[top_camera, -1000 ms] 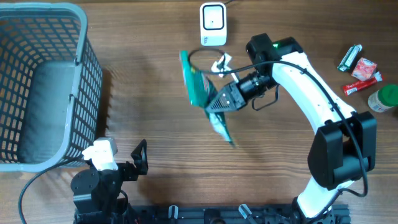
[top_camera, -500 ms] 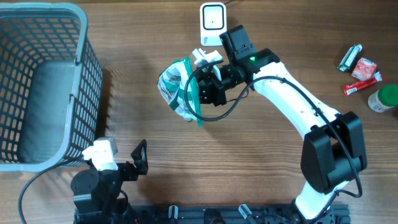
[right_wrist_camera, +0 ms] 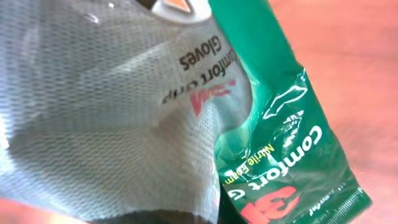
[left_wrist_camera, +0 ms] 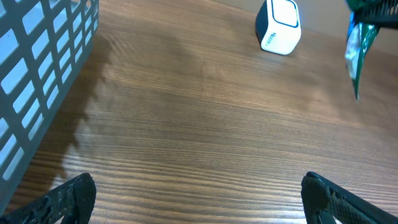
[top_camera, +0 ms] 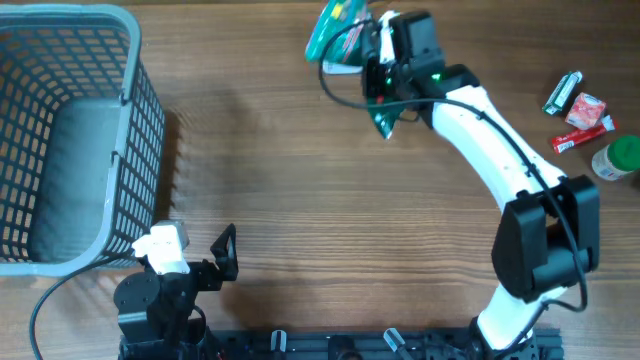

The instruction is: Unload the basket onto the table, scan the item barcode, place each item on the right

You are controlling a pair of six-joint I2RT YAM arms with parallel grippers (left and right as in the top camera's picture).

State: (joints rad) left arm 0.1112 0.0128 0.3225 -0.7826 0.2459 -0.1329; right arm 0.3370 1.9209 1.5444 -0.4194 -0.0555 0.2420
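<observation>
Far left on the wooden tabletop (top_camera: 300,200): 1 big grey basket (top_camera: 150,130) with holes in its sides. Near the bottom edge, just right of the basket's corner, the left pincer (left_wrist_camera: 198,198), wide open, gripping nothing, only bare wood between its 2 black fingers (left_wrist_camera: 68,199). Further right, at the top, a small white scanner (left_wrist_camera: 278,25), standing on the tabletop. Over it, a green pack of gloves (top_camera: 332,28), up in the air, hiding the scanner from above. Grey glove cloth and the words "comfort grip gloves", seen close up through the clear front. Squeezed tight on the pack: the right pincer (top_camera: 378,60), at the end of the white arm (top_camera: 490,150). Far right, well apart from the pack: 2 red packets (top_camera: 585,110), 1 dark green packet (top_camera: 562,92) and 1 green-topped jar (top_camera: 618,158).
</observation>
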